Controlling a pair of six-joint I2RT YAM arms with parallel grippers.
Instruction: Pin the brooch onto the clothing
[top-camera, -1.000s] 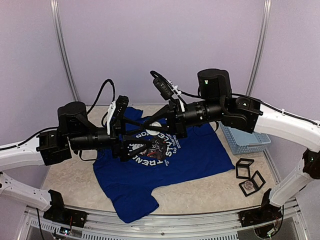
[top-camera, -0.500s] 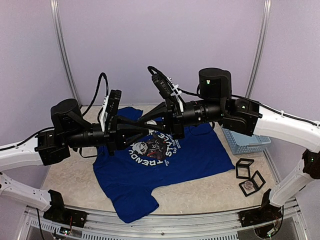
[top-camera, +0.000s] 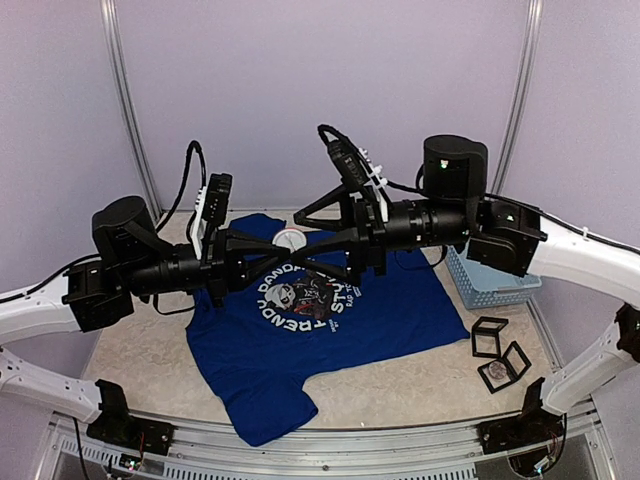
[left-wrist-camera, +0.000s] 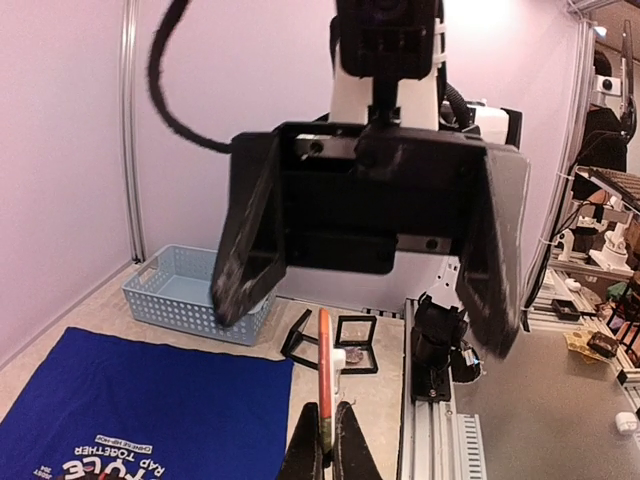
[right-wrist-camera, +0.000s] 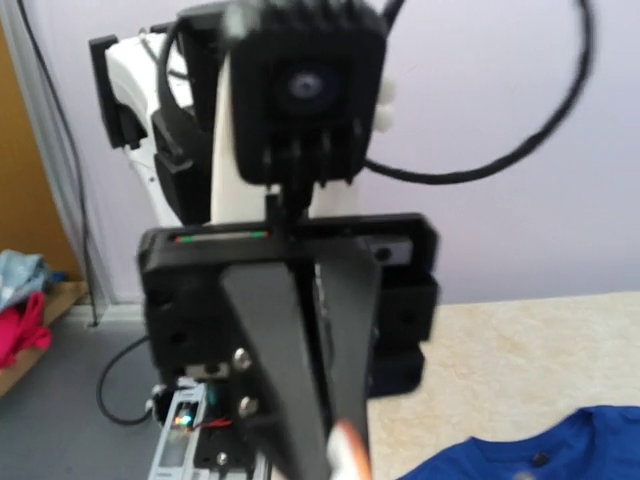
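Royal-blue short-sleeved T-shirt (top-camera: 400, 310) with a round white-lettered print, spread flat in the middle of the pale bench (top-camera: 140, 350), print facing up. Both arms up in the air over the shirt, pincers pointing at each other. Left pincer (left-wrist-camera: 328, 410) squeezed together on a small round white brooch with an orange edge (left-wrist-camera: 325, 350), held up on its edge, over the print and not touching the shirt. Right pincer (left-wrist-camera: 365, 320) spread wide apart, holding nothing, facing the left one, with one finger on each side of the brooch. Touching it or not: cannot tell. Light-blue plastic basket (top-camera: 495, 280) by the right edge of the bench, just beside the shirt hem. Two black square frames (top-camera: 490, 335) near the front right corner, apart from the shirt.
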